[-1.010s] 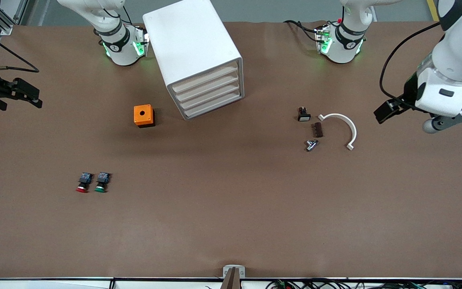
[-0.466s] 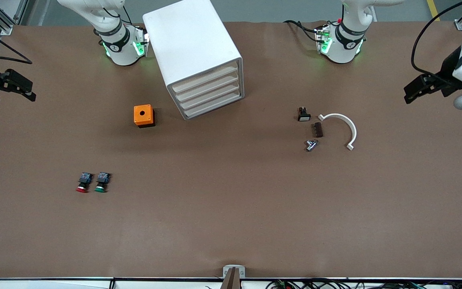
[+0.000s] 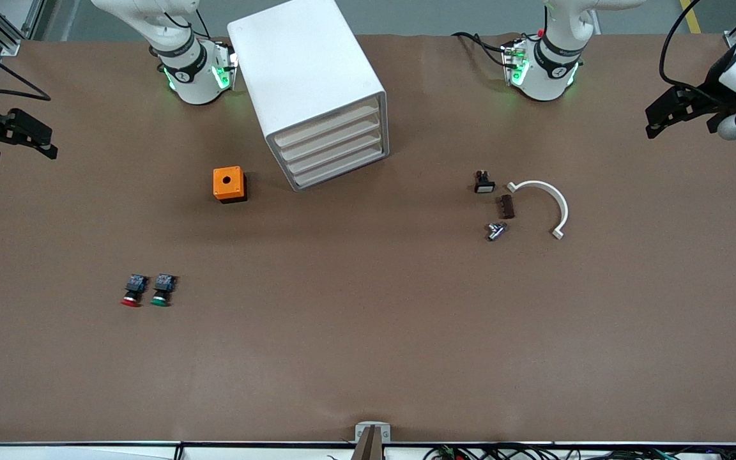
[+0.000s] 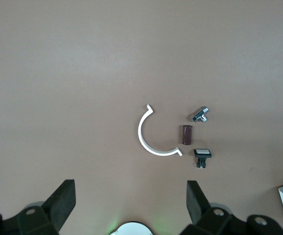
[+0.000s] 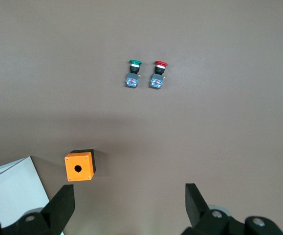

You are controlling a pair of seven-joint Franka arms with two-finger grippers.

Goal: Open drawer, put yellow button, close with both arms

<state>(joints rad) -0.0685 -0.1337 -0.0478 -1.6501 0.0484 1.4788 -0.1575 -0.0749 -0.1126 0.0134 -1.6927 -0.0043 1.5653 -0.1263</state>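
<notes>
The white cabinet [image 3: 307,70] stands between the two arm bases. Its top drawer [image 3: 326,123] is shut, flush with the three lower ones. The yellow button is beside the cabinet. My left gripper [image 3: 678,115] is open and empty, held high over the left arm's end of the table; its wrist view [image 4: 130,200] looks down on small parts. My right gripper [image 3: 23,137] is open and empty, held high over the right arm's end of the table; its wrist view [image 5: 130,203] shows the yellow button and a corner of the cabinet [image 5: 11,188].
The yellow button, a box with a hole [image 3: 228,184], sits beside the cabinet. A red-capped button [image 3: 131,292] and a green-capped button [image 3: 161,291] lie nearer the camera. A white curved piece [image 3: 550,198], black switch [image 3: 483,182], brown block [image 3: 506,206] and metal fitting [image 3: 496,230] lie together.
My left arm has swung up and outward toward its end of the table. My right gripper has drawn slightly outward too. Nothing on the table moved.
</notes>
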